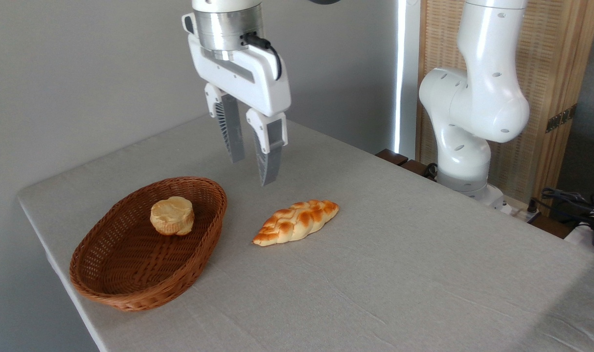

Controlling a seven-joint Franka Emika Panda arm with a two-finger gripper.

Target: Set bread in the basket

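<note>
The bread (172,215), a small round pale-yellow bun, lies inside the oval brown wicker basket (112,279), toward its far end. My gripper (251,171) hangs above the table, up and to the right of the basket, between it and the braided loaf. Its two grey fingers (269,161) stand apart with nothing between them, so it is open.
A braided golden-brown loaf (297,221) lies on the grey tablecloth (375,274) just right of the basket. The arm's white base (466,146) stands at the table's far right edge, with cables (571,200) beyond it. The table's left edge runs close to the basket.
</note>
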